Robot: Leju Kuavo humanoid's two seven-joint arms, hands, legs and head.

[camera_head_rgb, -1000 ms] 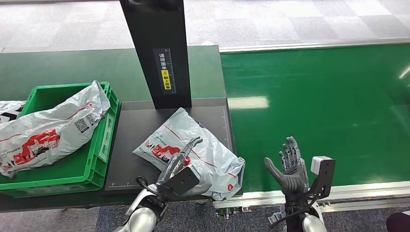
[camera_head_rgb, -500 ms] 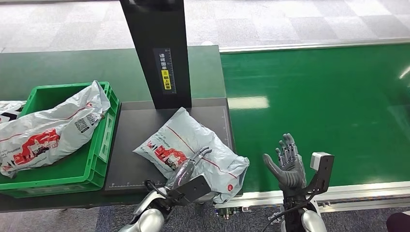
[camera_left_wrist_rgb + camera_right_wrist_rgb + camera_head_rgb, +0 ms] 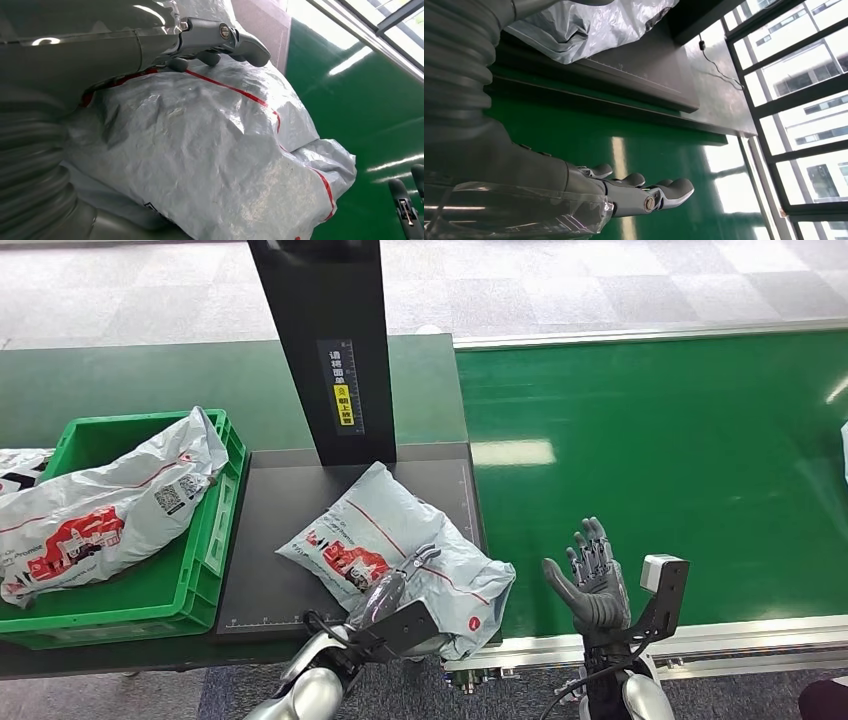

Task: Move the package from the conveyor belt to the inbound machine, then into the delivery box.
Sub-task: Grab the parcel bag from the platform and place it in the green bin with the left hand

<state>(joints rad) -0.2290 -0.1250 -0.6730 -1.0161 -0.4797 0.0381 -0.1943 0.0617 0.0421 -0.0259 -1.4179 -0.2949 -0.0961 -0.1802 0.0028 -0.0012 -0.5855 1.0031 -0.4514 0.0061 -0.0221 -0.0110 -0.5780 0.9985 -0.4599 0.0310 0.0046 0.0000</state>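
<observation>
The package [image 3: 400, 555], a crumpled grey poly mailer with red print, lies on the dark platform of the inbound machine [image 3: 270, 570], its right corner hanging just over the edge toward the conveyor belt [image 3: 660, 460]. The left hand [image 3: 395, 585] rests on its near side with fingers laid over the top of the bag; in the left wrist view the fingertips [image 3: 240, 42] press onto the plastic, but whether the thumb has closed underneath into a real grip I cannot tell. The right hand [image 3: 592, 585] hovers over the near edge of the belt, palm facing left, fingers spread, holding nothing. Judging from this, the first leg is done and the step in hand is taking hold of the package for the transfer into the delivery box [image 3: 215, 530], the green crate just left of the platform. The next move likely calls for a firm pinch on the slack plastic, then a lift high enough to clear the crate's raised rim. A second mailer [image 3: 100, 505] already takes up most of the crate, leaving little room, and the machine's black upright column [image 3: 325, 350] stands close behind the package.
</observation>
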